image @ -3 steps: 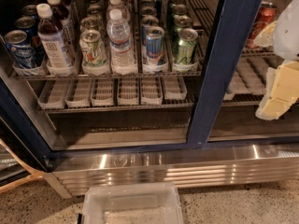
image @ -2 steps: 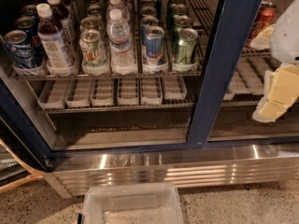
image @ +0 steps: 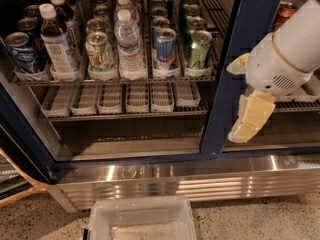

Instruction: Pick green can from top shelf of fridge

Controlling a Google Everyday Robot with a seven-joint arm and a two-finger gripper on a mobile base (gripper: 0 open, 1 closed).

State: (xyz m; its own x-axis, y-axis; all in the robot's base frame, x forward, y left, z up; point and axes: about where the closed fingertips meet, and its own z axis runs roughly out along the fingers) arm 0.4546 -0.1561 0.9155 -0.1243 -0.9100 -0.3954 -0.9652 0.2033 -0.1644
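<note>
The green can (image: 198, 52) stands upright at the front of the rightmost lane on the top shelf (image: 115, 80) of the fridge (image: 227, 91), with more green cans in line behind it. My gripper (image: 233, 103) hangs at the right, in front of the dark blue door post, to the right of the can and slightly lower. Its cream fingers (image: 252, 115) are spread apart and hold nothing. It does not touch the can.
A blue-and-silver can (image: 165, 47), a water bottle (image: 130, 43), a whitish can with green logo (image: 100, 52), a dark bottle (image: 56, 43) and a blue can (image: 18, 53) share the shelf. Empty lane trays (image: 116, 99) sit below. A clear plastic bin (image: 142, 223) is on the floor.
My arm and gripper have moved left and further into view, toward the blue door post. The cans and bottles have not moved.
</note>
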